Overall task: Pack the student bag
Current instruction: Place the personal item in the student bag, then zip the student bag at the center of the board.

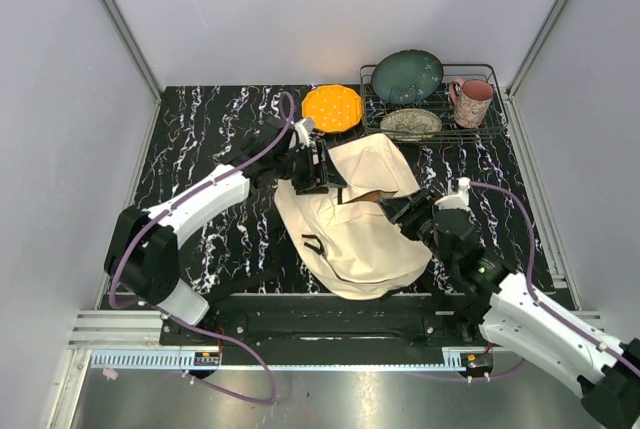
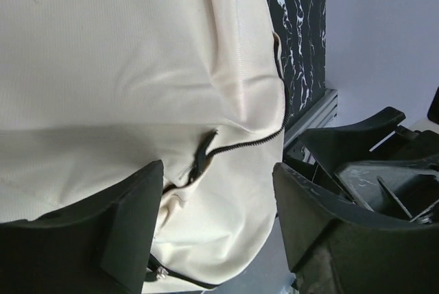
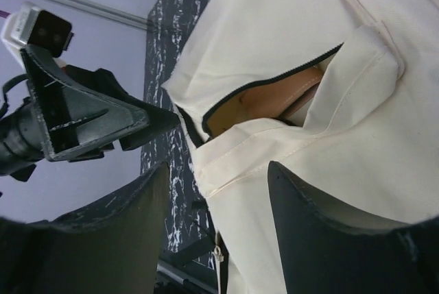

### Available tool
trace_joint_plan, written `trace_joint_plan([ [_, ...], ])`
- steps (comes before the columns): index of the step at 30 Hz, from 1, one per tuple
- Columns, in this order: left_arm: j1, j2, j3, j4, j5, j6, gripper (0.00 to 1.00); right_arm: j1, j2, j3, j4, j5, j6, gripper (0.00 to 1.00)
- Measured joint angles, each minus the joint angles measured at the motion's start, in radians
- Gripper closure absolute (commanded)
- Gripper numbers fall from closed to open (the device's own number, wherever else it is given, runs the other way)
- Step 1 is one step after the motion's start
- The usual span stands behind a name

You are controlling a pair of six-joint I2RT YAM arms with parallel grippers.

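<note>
Student bag: a large cream-beige fabric backpack with black zips, the student bag lies flat at the middle of the black, white-veined marble-pattern tabletop, between the two arms.
Bag opening: the zip mouth gapes across the bag's middle. A tan-brown surface shows inside, but it cannot be told what it is.
Left pincer: the left pincer is at the bag's far left corner. Its fingers stand apart with cream fabric and a zip line showing between them, and nothing is clamped.
Right pincer: the right pincer is at the bag's right edge, pointing toward the opening. Its fingers are spread and grip nothing.
Rack: a grey wire dish rack stands at the far right of the tabletop.
Rack contents: a dark green round plate leans upright, a pale patterned shallow bowl lies in front of it, and a pink ceramic mug stands at the right end.
Loose dish: an orange round dotted plate sits on the tabletop just left of the rack, near the bag's far edge.
</note>
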Motion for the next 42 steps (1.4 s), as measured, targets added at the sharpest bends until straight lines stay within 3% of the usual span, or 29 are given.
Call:
trace_joint_plan([
  [5,0.0,-0.084,-0.045,-0.014,-0.027,0.027,0.12,-0.001,-0.075,0.016,-0.084,-0.051,-0.077,0.41],
  [12,0.0,-0.263,-0.114,-0.072,-0.172,0.061,0.08,-0.001,0.082,0.177,-0.148,-0.179,-0.211,0.45],
  [22,0.0,-0.388,-0.297,-0.102,-0.276,0.054,0.01,-0.001,0.288,0.327,-0.154,-0.303,-0.327,0.44],
  [32,0.0,-0.383,-0.341,-0.039,-0.306,0.016,0.02,-0.001,0.342,0.365,-0.166,-0.357,-0.339,0.46],
  [42,0.001,-0.263,-0.353,0.079,-0.275,-0.035,0.05,-0.001,0.447,0.412,-0.164,-0.363,-0.339,0.51],
])
